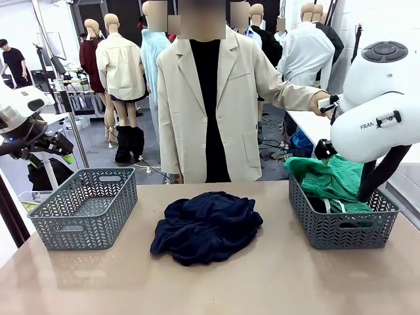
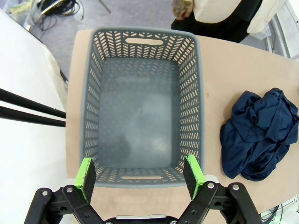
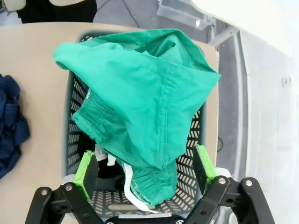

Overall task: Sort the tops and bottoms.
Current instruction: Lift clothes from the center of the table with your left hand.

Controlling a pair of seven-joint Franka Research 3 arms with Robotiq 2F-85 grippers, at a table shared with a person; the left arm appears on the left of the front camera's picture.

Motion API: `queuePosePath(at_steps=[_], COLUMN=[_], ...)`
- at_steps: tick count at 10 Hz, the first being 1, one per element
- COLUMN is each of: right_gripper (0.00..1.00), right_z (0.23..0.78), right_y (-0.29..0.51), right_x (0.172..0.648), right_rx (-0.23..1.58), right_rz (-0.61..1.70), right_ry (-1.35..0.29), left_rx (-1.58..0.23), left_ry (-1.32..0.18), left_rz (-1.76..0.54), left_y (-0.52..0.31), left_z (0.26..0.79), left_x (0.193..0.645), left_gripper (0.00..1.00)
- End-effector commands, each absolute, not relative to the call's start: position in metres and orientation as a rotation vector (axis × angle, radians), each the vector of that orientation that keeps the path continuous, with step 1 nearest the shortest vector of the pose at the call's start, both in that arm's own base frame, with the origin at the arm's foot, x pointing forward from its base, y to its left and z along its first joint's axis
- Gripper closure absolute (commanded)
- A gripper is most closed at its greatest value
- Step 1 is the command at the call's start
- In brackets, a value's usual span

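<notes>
Green drawstring garment (image 3: pixel 145 98) mostly burying black cloth (image 3: pixel 111 171) in grey lattice basket (image 3: pixel 70 144), left gripper (image 2: pixel 138 161) and right gripper (image 3: pixel 145 151) both spread open, navy bundle (image 1: pixel 207 226) on worktop (image 1: pixel 262 282).

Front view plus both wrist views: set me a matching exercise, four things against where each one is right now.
Things:
1. green garment
2. navy heap
3. left basket
4. beige blazer

Places:
A. worn by the person at the far side
B. directly below the open left pincer
C. crumpled on the table between the two baskets
D. piled in the right basket, spilling over its rim

Pairs: 1-D; 2-C; 3-B; 4-A
</notes>
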State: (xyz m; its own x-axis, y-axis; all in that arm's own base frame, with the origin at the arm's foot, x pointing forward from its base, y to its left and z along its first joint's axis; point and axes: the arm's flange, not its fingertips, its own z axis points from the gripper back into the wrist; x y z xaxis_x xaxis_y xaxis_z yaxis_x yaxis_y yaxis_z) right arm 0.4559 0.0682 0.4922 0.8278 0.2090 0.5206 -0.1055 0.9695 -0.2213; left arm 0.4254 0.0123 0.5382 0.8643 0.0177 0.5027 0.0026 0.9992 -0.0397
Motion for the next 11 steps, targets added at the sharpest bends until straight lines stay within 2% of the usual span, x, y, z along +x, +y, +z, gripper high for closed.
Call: queuePosePath(at_steps=[1, 3, 6, 9, 11], right_gripper=[0.0, 0.0, 0.0, 0.0, 0.0], right_z=[0.489, 0.491, 0.508, 0.489, 0.481], right_y=[0.069, 0.068, -0.047, -0.153, -0.186], right_x=[0.458, 0.456, 0.405, 0.361, 0.351], right_rx=[-0.181, -0.187, -0.177, -0.117, -0.037], right_rz=[0.162, 0.168, -0.118, -0.363, -0.405], right_ry=[-0.57, -0.57, -0.698, -0.717, -0.684], left_rx=[-0.028, -0.028, -0.028, -0.028, -0.028], left_ry=[-0.519, -0.519, -0.519, -0.519, -0.519], left_rz=[0.025, 0.025, 0.025, 0.025, 0.025], left_y=[0.01, 0.01, 0.01, 0.01, 0.01], left_z=[0.54, 0.54, 0.54, 0.54, 0.54], left_x=[0.425, 0.425, 0.425, 0.425, 0.425], left_gripper=[0.03, 0.03, 0.03, 0.03, 0.03])
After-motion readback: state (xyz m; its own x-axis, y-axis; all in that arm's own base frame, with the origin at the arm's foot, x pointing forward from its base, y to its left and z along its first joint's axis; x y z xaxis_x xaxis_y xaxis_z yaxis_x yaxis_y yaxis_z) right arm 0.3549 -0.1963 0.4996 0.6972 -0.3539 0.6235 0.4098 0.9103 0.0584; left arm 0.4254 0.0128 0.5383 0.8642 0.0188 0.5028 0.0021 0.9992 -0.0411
